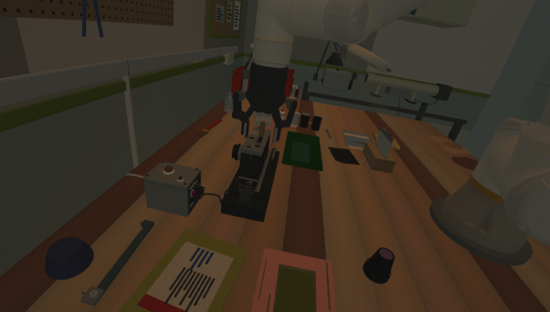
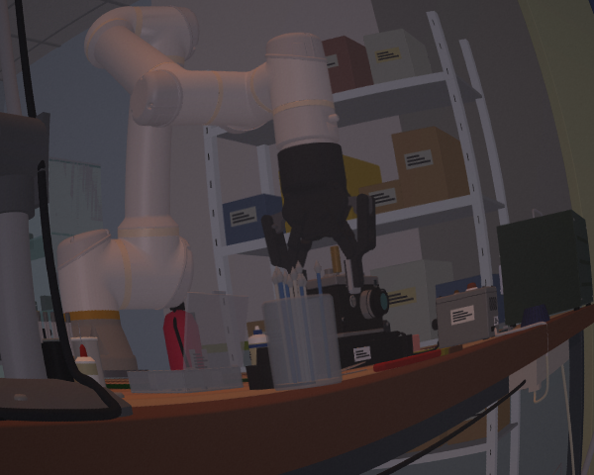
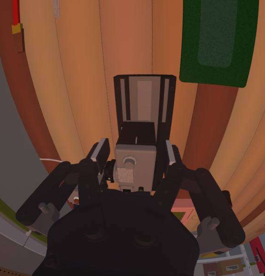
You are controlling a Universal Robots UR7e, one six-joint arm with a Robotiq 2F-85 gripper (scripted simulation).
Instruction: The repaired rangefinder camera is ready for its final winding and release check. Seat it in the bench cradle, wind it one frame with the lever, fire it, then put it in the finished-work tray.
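Mid-bench, the rangefinder camera (image 1: 252, 146) (image 2: 361, 304) (image 3: 135, 164) sits at one end of the long black bench cradle (image 1: 252, 185) (image 3: 144, 103), its lens pointing sideways. Its top plate is silver with a round knob. A small lever stands up from its top. My gripper (image 1: 262, 127) (image 2: 320, 263) (image 3: 135, 152) hangs just above the camera, fingers straddling its top. It is open and holds nothing. The green finished-work tray (image 1: 302, 150) (image 3: 218, 41) lies on the bench just right of the cradle.
A clear cup of swabs (image 2: 301, 337) stands near the bench edge. A grey control box (image 1: 173, 187) with a cable sits left of the cradle. A pink tray (image 1: 293, 282), a test chart (image 1: 190, 276), a lens hood (image 1: 378, 265) and the arm's base (image 1: 486, 215) crowd the near bench.
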